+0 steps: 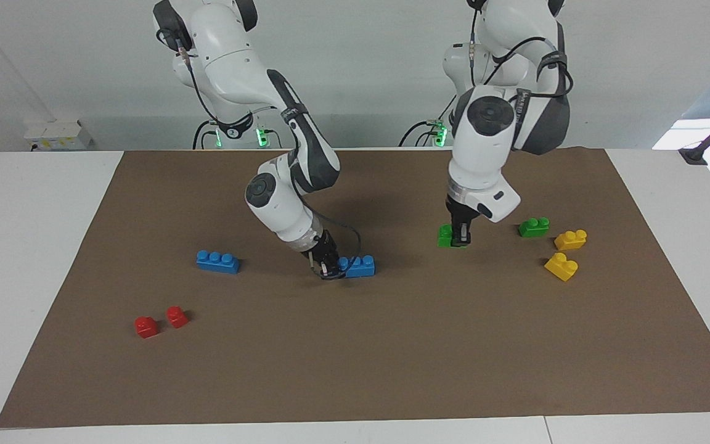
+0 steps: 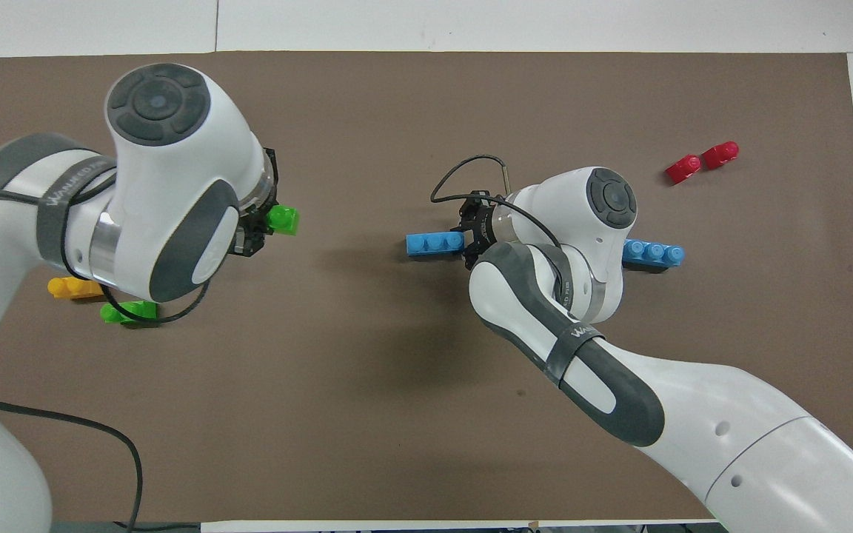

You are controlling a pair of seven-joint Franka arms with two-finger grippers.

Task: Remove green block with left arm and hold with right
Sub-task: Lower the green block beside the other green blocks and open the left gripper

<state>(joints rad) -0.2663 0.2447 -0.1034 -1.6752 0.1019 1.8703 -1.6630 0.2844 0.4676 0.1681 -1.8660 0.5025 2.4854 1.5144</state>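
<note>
- Jaws of the left gripper (image 1: 461, 237) are clamped on the green block (image 1: 447, 236), which is carried high over the brown mat (image 1: 392, 345) toward the left arm's end of the table (image 1: 34, 203).
- Jaws of the right gripper (image 1: 328, 266) are clenched on one end of a blue brick (image 1: 358, 266) that rests on the mat near its middle.
- Green block and blue brick are seen well apart, with bare mat between them.
- A second green brick (image 1: 534, 227) is seen beside the left gripper, with two yellow bricks (image 1: 566, 253) just beside it.
- Another blue brick (image 1: 217, 261) lies toward the right arm's end, and two red pieces (image 1: 161, 321) lie farther from the robots than it.
</note>
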